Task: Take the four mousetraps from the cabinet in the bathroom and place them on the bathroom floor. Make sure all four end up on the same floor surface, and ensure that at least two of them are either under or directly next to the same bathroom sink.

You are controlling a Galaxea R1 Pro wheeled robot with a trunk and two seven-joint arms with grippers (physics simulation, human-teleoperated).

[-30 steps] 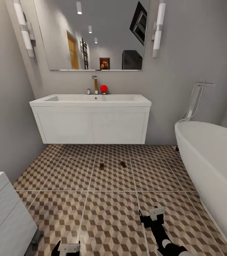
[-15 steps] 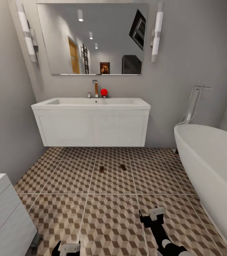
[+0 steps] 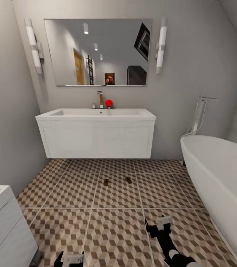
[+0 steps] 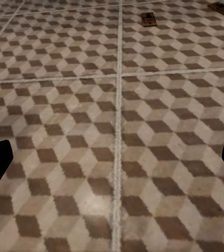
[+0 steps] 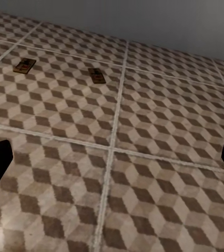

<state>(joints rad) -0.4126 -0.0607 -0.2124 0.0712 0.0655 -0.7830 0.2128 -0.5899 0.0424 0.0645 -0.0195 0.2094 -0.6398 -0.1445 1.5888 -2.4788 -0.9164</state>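
A: Two mousetraps (image 3: 106,182) (image 3: 128,180) lie flat on the bathroom floor (image 3: 114,226), in front of the bathroom sink (image 3: 96,129), near it but not under it.

B: Tools?

A: Left tool (image 3: 72,258) and right tool (image 3: 159,225) both spread wide, holding nothing.

B: So you fetch the other two?

A: Probably. Turn toward the cabinet carefully; bathtub (image 3: 222,178) sits close on your right.

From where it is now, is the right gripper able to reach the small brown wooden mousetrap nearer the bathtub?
Probably not yet: the mousetrap lies well ahead of the open right gripper, though only bare patterned floor separates them.
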